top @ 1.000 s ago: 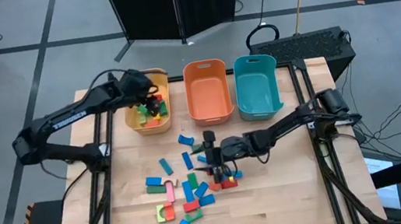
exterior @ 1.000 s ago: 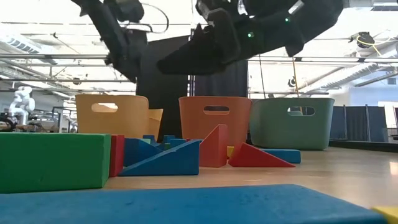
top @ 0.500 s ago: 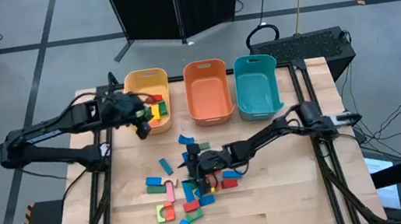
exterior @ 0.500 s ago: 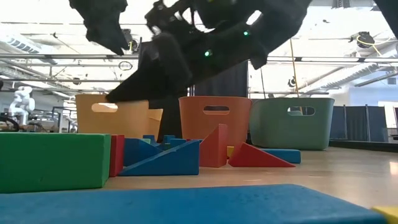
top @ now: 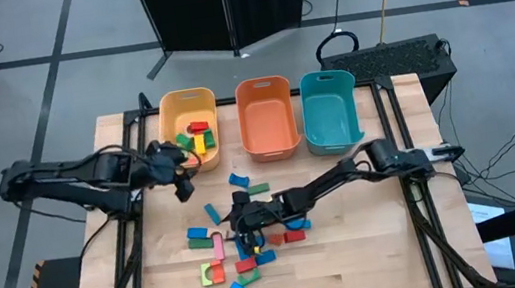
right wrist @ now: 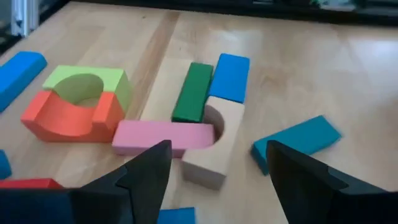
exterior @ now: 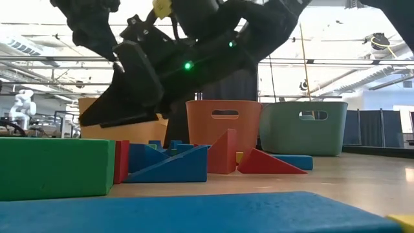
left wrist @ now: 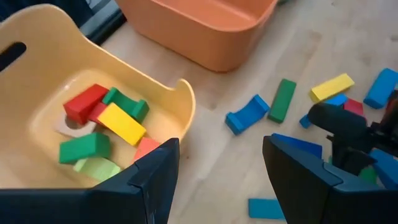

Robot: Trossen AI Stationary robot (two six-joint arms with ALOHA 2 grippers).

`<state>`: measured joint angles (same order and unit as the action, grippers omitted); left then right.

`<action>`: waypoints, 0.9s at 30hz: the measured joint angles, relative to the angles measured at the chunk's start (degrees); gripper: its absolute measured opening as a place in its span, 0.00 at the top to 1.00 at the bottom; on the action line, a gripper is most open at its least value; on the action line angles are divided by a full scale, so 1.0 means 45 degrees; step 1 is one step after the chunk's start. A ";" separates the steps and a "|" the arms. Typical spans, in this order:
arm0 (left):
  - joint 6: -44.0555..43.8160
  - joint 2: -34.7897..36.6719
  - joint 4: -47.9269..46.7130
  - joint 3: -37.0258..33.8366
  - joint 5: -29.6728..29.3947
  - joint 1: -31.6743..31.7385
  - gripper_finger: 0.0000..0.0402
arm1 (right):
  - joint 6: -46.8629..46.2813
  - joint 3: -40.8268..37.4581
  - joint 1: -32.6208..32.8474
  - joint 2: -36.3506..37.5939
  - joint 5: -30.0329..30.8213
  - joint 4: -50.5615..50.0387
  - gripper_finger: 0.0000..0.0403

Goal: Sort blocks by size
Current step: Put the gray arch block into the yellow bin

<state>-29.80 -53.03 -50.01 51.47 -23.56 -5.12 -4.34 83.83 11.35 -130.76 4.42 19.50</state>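
Many small coloured blocks (top: 242,247) lie loose on the wooden table, in the middle toward its near edge. My right gripper (top: 241,221) hangs open low over this pile. In the right wrist view its fingers (right wrist: 217,163) stand above a pink bar (right wrist: 163,138), a bare-wood arch (right wrist: 214,149), a green bar (right wrist: 193,92) and a blue block (right wrist: 230,76), touching none. My left gripper (top: 180,180) is open with nothing between its fingers (left wrist: 221,155). It hangs just near of the yellow bin (top: 171,102), which holds several blocks (left wrist: 106,121).
An orange bin (top: 261,84) and a teal bin (top: 325,78) stand beside the yellow one along the far edge. A red arch (right wrist: 65,118) lies against a light green one (right wrist: 93,81). A big green block (exterior: 55,167) lies close to the low camera.
My left gripper has drawn back from over the yellow bin toward the table's near edge and now hangs outside the bin. My right gripper has gone toward the table's left edge and sunk lower over the pile of blocks.
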 joint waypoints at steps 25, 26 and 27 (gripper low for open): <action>-0.1638 -0.0024 0.1043 -0.0493 -0.1818 -0.2407 0.42 | -0.1339 0.0777 -0.0058 -0.0580 0.0680 -0.0712 0.16; -0.1638 -0.0025 0.1033 -0.0493 -0.1835 -0.2407 0.42 | -0.1354 0.0857 -0.0058 -0.0660 0.0657 -0.0837 0.16; -0.1638 -0.0020 0.1033 -0.0493 -0.1836 -0.2407 0.42 | -0.1359 0.0969 -0.0058 -0.0760 0.0643 -0.0977 0.16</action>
<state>-37.17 -53.12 -45.36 49.25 -31.82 -15.94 -10.46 88.19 11.09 -134.19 7.32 15.11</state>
